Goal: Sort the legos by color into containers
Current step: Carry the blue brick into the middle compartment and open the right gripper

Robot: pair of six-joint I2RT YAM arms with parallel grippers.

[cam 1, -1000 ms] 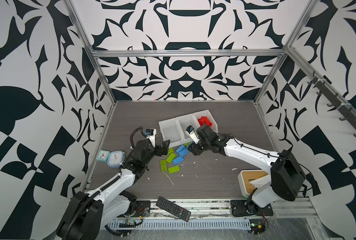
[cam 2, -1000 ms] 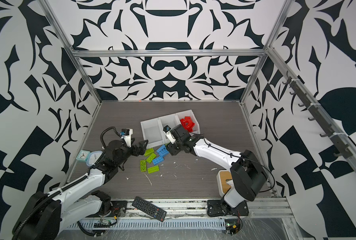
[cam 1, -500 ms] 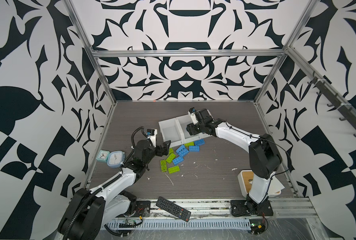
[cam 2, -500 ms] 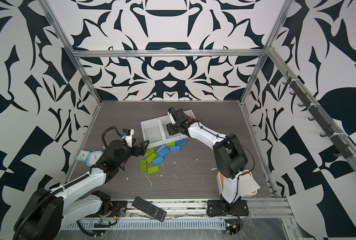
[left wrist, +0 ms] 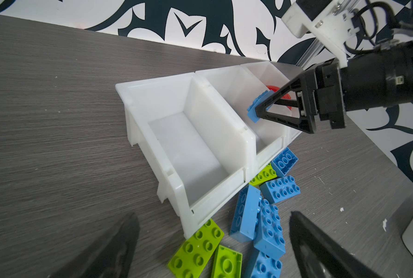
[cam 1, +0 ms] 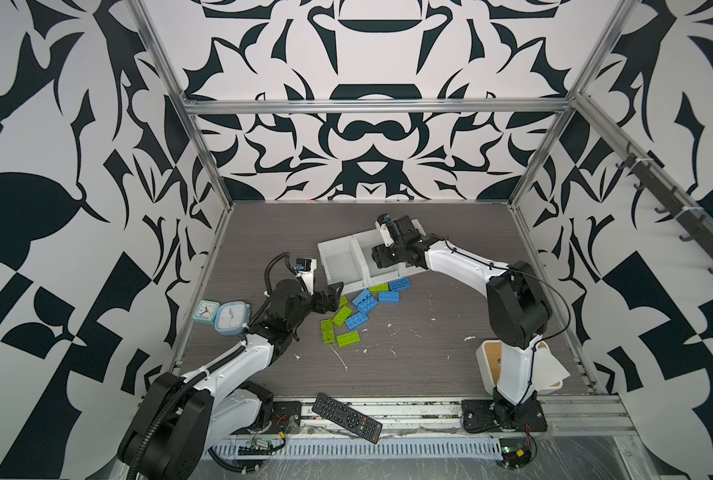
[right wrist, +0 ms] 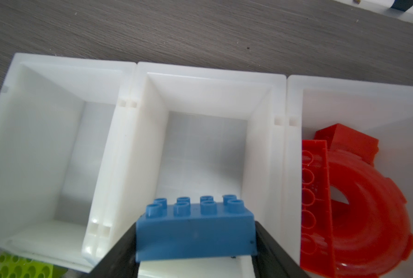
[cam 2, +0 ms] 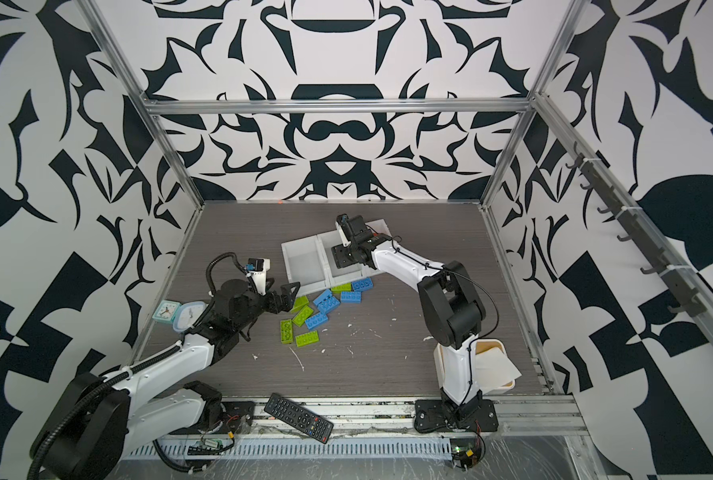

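Counter [cam 1: 429, 345]: lime and blue bricks [cam 1: 357, 321] loose; left gripper [cam 1: 334, 296] beside them, jaws spread. Beyond: right gripper [left wrist: 259, 113] jaws pinch blue brick [right wrist: 193, 228] above middle bin [right wrist: 210, 69]. Release centred, low; red pieces [right wrist: 359, 192] occupy end bin [right wrist: 357, 84].

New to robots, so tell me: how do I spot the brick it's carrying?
On the grey wood-grain table, find the row of three joined white plastic bins. Above the middle bin, the right arm's black claw holds a blue studded plastic brick. Its blue neighbours lie on the table; this one alone is in the air.
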